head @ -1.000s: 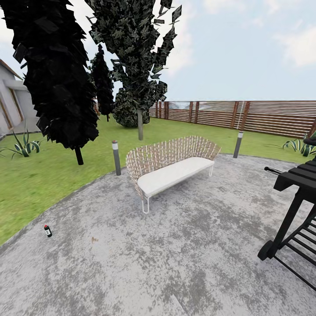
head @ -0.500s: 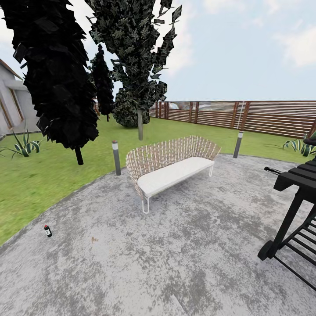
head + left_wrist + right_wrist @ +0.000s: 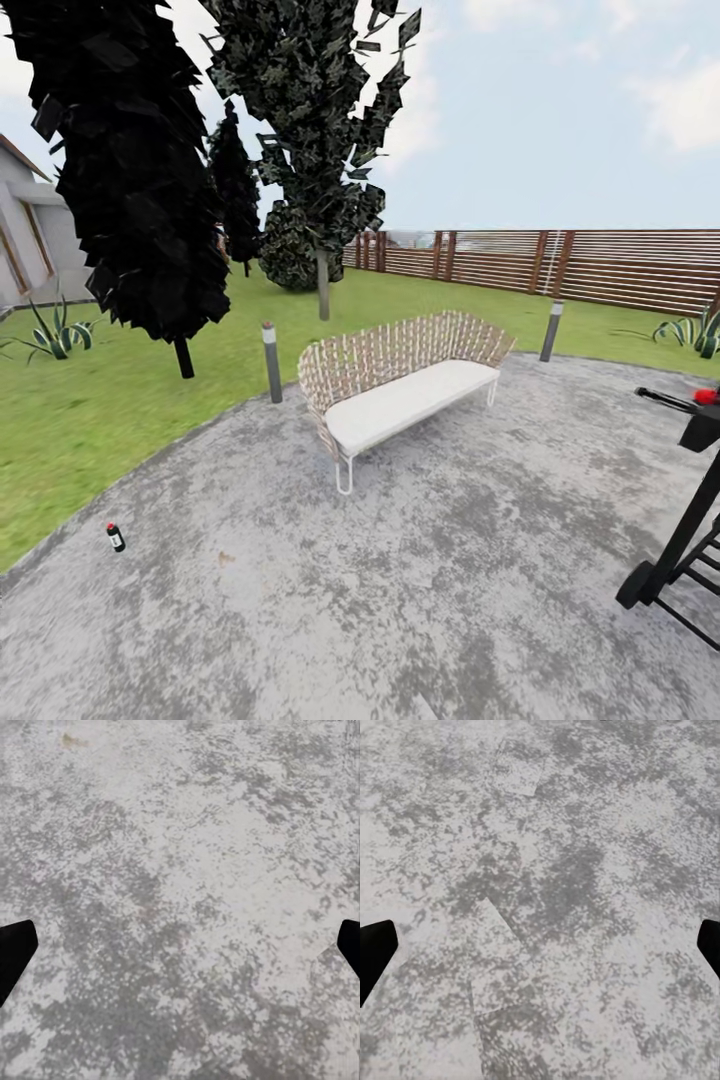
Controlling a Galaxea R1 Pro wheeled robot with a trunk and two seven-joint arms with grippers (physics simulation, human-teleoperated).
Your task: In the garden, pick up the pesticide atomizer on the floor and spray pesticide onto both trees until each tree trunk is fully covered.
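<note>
Atomizer [image 3: 115,537] upright on concrete floor [image 3: 420,580] near grass edge; left gripper [image 3: 180,949] and right gripper [image 3: 540,949] both spread wide, empty.

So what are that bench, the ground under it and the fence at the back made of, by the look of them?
The bench looks like woven wicker or rope on a thin white metal frame, with a matte white cushion. The floor looks like rough concrete: grey, speckled, blotchy. The fence appears to be brown timber, horizontal slats between darker posts. It is a render, so all of this is a guess.
</note>
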